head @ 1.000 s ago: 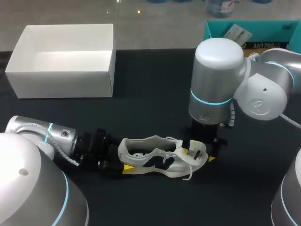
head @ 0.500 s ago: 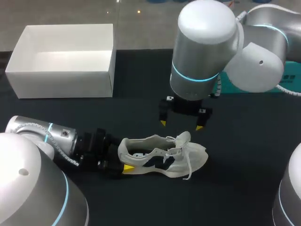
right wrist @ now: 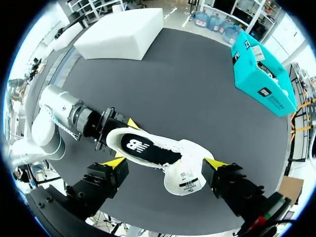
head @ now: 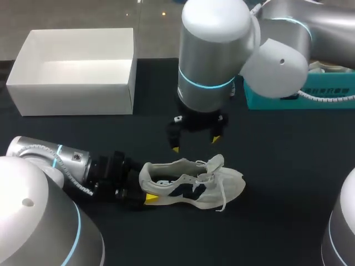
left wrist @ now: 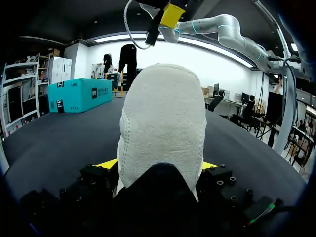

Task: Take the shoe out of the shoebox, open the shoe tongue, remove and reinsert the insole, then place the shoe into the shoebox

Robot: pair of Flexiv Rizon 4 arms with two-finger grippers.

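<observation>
A white shoe (head: pixel 191 185) with dark side marks sits upright on the black table, heel to the left. My left gripper (head: pixel 143 194) comes in low from the left and is shut on the heel (left wrist: pixel 163 123), one yellow tip on each side of it. My right gripper (head: pixel 196 144) hangs open above the shoe's middle, clear of it. Seen from the right wrist, the shoe (right wrist: pixel 158 158) lies below the spread fingers, its tongue (right wrist: pixel 185 180) folded out toward the toe and the dark insole (right wrist: pixel 143 148) showing. The open white shoebox (head: pixel 72 83) stands at the back left.
A teal box (head: pixel 299 91) with things in it sits at the back right, partly behind my right arm. Bare black table lies between the shoebox and the shoe, and in front of the shoe.
My right gripper let go of the shoe's tongue area, opened wide, rose and moved left and back. The shoe and my left gripper stayed put.
</observation>
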